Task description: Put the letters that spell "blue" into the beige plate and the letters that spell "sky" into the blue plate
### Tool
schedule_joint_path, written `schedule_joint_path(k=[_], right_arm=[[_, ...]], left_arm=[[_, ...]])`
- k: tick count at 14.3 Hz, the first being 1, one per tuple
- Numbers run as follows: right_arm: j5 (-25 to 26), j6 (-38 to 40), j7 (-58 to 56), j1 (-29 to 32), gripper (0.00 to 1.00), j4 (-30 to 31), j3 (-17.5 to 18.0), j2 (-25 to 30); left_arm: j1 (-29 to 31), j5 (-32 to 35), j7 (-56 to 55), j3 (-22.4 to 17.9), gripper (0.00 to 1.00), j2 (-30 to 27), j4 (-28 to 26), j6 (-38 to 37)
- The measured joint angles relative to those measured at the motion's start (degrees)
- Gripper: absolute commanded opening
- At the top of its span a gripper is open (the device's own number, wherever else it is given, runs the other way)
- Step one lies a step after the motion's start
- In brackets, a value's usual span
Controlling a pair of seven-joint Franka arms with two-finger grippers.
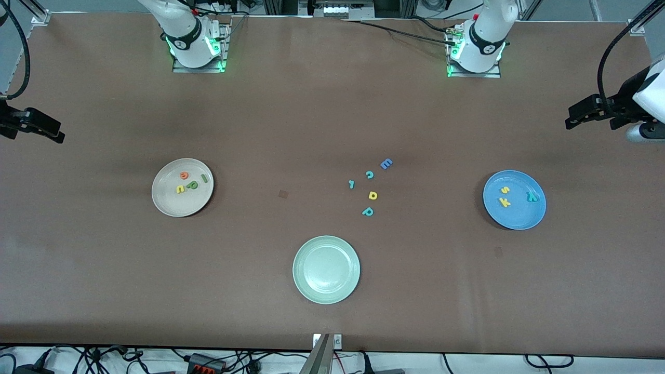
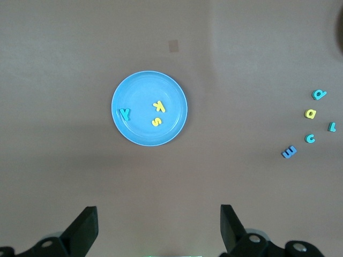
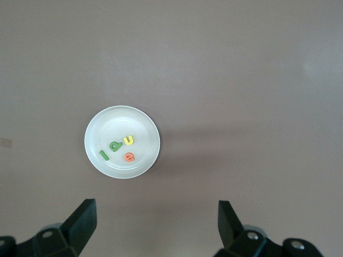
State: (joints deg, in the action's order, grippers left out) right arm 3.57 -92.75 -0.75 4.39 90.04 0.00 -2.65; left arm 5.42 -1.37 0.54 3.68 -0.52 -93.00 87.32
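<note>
Both sorts done: b, l, u, e in beige plate (image 1: pixel 165 200); s, k, y in blue plate (image 1: pixel 522 215) (five letters still loose mid-table). Left gripper (image 2: pixel 158 227), right gripper (image 3: pixel 156 225) spread wide, empty, parked high at table ends (left's plate left of centre in its wrist view; likewise right's).

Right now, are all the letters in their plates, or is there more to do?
There is more to do: five letters still lie loose mid-table. The beige plate holds the green b, bar l, yellow u and orange e. The blue plate holds the yellow s, yellow k and teal y. Nothing is in hand: the left pincer and right pincer are open and empty, high at the table ends.
</note>
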Motion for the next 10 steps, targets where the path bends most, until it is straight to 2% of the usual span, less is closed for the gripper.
schedule_joint_path(k=[10], right_arm=[[-0.26, 0.10, 0.00, 0.00, 1.00, 0.77, 0.00, 0.90]], left_arm=[[-0.28, -0.04, 0.00, 2.08, 1.00, -0.01, 0.60, 0.11]])
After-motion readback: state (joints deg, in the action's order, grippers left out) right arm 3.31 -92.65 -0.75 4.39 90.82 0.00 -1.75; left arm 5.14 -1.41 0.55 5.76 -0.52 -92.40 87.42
